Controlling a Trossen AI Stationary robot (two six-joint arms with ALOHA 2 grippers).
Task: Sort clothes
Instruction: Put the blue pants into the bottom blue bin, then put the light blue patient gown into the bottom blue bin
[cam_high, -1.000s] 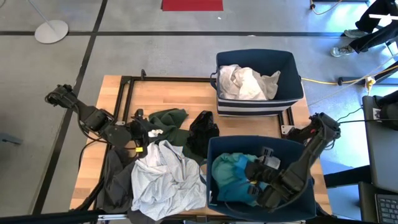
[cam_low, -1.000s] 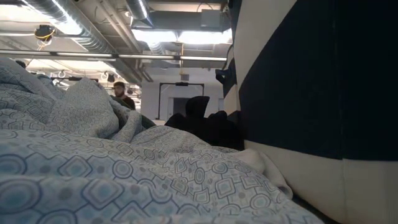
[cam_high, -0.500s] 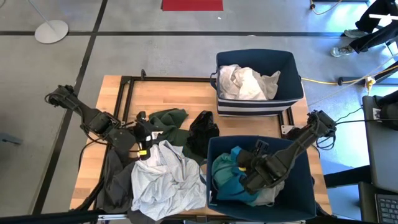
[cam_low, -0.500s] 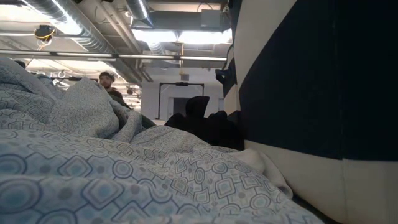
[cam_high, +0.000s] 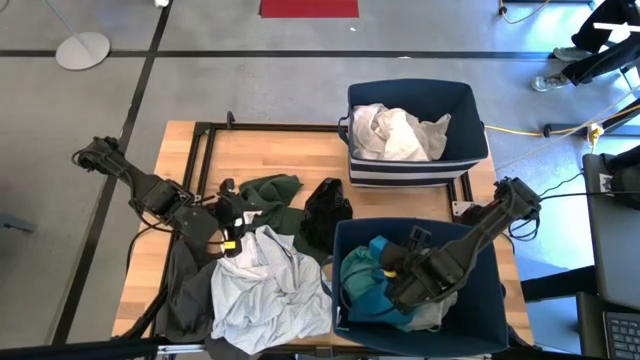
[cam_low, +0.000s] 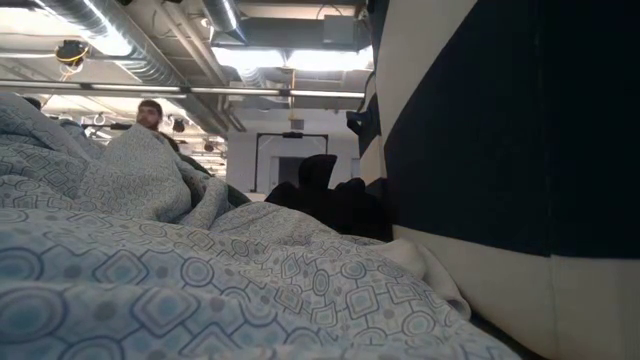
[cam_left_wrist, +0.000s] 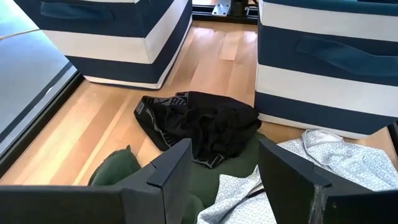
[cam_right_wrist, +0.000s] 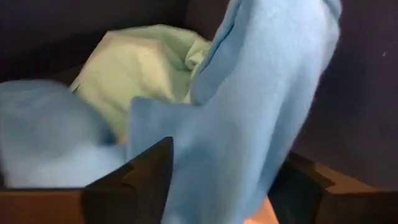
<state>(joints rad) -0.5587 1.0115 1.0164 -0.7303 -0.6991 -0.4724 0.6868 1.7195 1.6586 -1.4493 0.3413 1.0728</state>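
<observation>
My right gripper (cam_high: 397, 272) reaches down into the near navy bin (cam_high: 480, 240), open, with a teal blue garment (cam_right_wrist: 249, 112) standing between its fingers; a turquoise garment (cam_right_wrist: 143, 68) lies beyond. My left gripper (cam_left_wrist: 224, 180) hovers open at the table's left, over the dark green garment (cam_high: 270, 190) and the patterned light grey garment (cam_high: 260, 290). Beside the near bin, a black garment (cam_left_wrist: 211, 127) lies on the table. At the left near edge, a charcoal garment (cam_high: 185, 290) lies under the grey one. White clothes (cam_high: 398, 132) fill the far bin (cam_high: 470, 100). My right gripper comes from above, slanting into the near bin, its fingers (cam_right_wrist: 146, 180) on either side of a fold of the teal blue garment (cam_right_wrist: 205, 162). Whether the fingers touch that fold, I cannot tell. The garment's lower part rests on the clothes in the bin.
Bare wood (cam_high: 280, 150) lies at the far left of the table, between the clothes and the far bin. In the low view, the grey garment (cam_low: 200, 280) and the near bin's wall (cam_low: 500, 130) fill the foreground. A person (cam_low: 150, 110) shows in the room behind.
My right gripper has turned a little inside the near bin. The teal blue garment stands between its fingers. Behind the table, the person has walked leftward in the low view.
</observation>
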